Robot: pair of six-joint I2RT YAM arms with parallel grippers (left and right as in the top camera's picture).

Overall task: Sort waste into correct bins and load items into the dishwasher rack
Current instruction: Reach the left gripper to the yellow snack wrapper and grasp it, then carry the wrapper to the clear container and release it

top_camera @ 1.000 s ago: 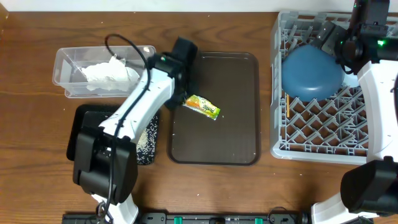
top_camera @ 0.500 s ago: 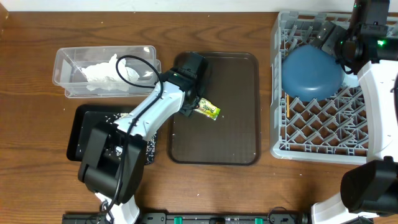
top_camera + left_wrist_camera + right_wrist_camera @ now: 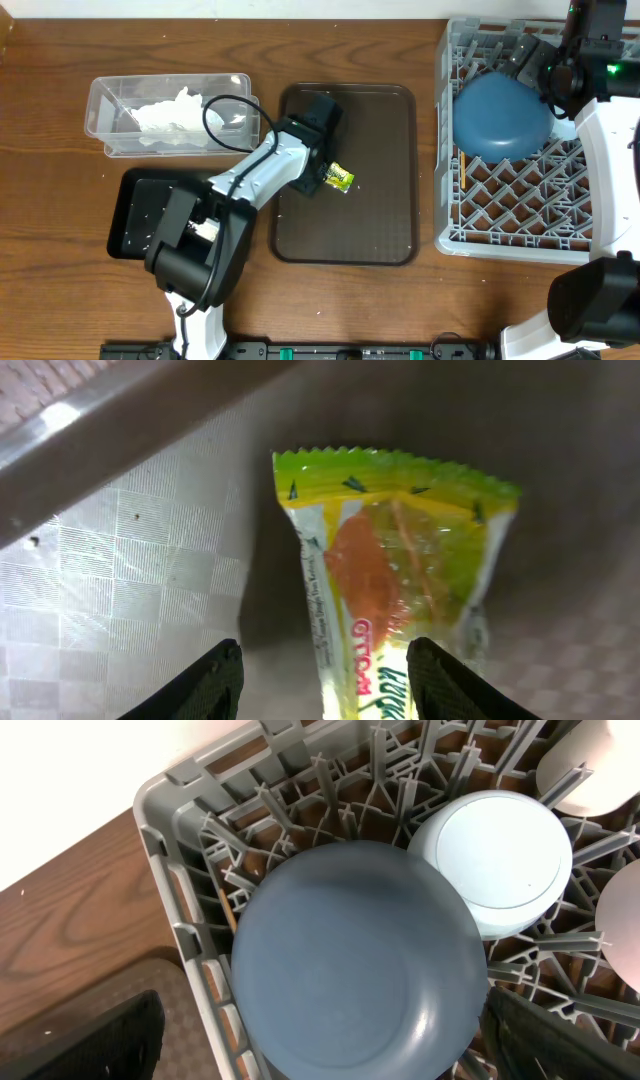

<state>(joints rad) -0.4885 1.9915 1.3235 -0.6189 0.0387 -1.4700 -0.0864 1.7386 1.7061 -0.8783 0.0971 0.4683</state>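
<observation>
The yellow-green snack wrapper (image 3: 341,180) lies on the brown serving tray (image 3: 380,220). In the left wrist view the wrapper (image 3: 400,560) fills the middle. My left gripper (image 3: 325,685) is open, with its jaws either side of the wrapper's lower end; it also shows in the overhead view (image 3: 325,177). The white napkin (image 3: 165,110) sits in the clear tub (image 3: 105,135). Rice grains dot the black tray (image 3: 135,215). The dark-blue plate (image 3: 355,960) stands in the grey rack (image 3: 500,235) beside the light-blue bowl (image 3: 495,860). My right gripper (image 3: 320,1050) is open and empty over the plate.
Chopsticks (image 3: 463,170) lie in the rack's left column. A pale bowl (image 3: 620,920) and another white piece (image 3: 590,750) sit at the rack's far side. Bare wooden table (image 3: 60,290) surrounds the tub, trays and rack.
My left arm has moved slightly sideways and down from just above the brown tray onto the wrapper there. The right arm has not moved.
</observation>
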